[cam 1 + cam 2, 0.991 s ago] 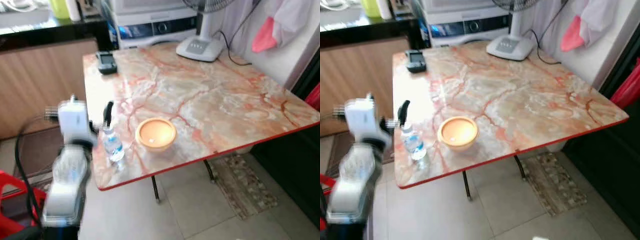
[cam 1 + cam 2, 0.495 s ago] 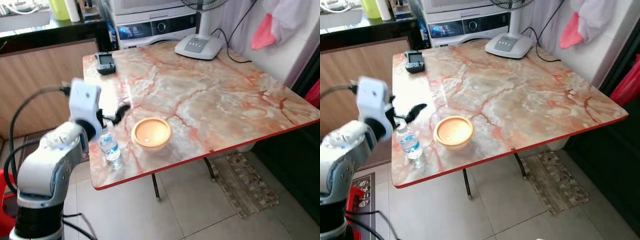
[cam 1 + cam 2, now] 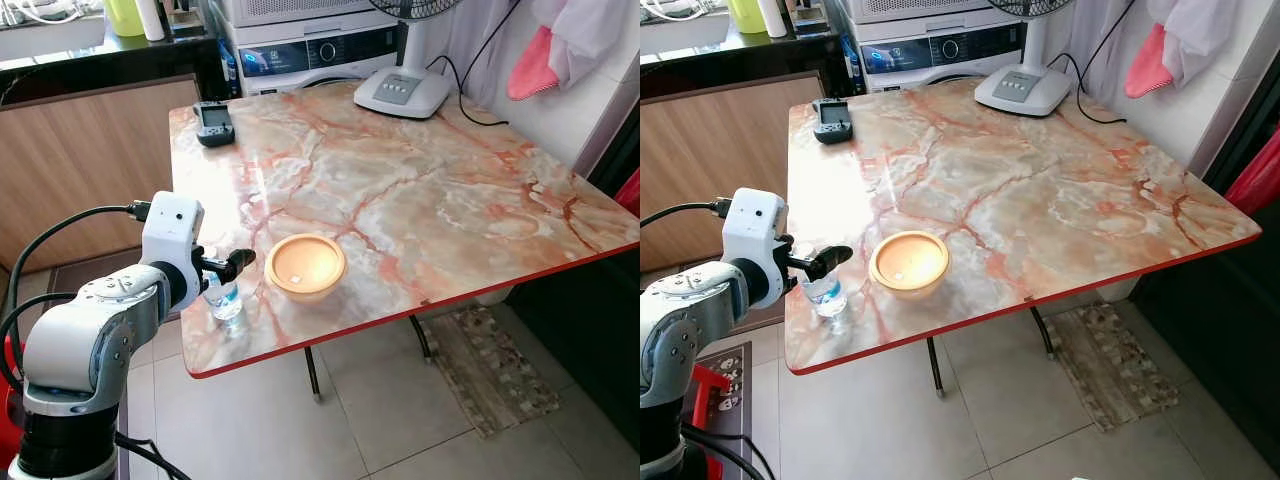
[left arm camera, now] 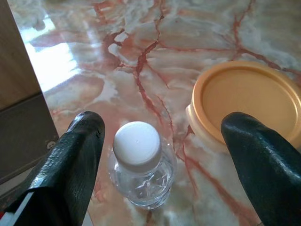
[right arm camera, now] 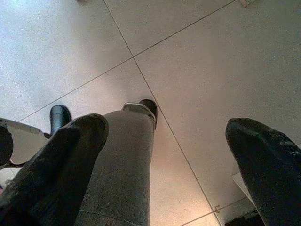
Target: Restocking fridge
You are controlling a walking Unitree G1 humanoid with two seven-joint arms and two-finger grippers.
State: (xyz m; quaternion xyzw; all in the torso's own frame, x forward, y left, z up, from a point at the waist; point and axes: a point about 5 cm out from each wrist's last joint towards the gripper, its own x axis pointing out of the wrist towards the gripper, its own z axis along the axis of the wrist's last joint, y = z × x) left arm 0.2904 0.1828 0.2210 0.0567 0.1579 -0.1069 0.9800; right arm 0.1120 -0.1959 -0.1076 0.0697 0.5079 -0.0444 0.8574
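The left gripper (image 4: 160, 141) hovers with its black fingers (image 4: 77, 155) spread wide, just above the small water bottle (image 4: 141, 165), whose white cap sits between them, untouched. The orange bowl (image 3: 305, 267) lies just beyond on the marble table (image 3: 420, 190). The right gripper (image 5: 164, 160) hangs spread over the tiled floor (image 5: 197, 61)

The left gripper (image 3: 228, 268) covers the top of the water bottle (image 3: 225, 302), so only its lower part shows in the head views. The fan (image 3: 405, 90) is cut off above its base by the picture's edge. The small device (image 3: 213, 123) at the table's (image 3: 480, 210) far corner is too small to identify.
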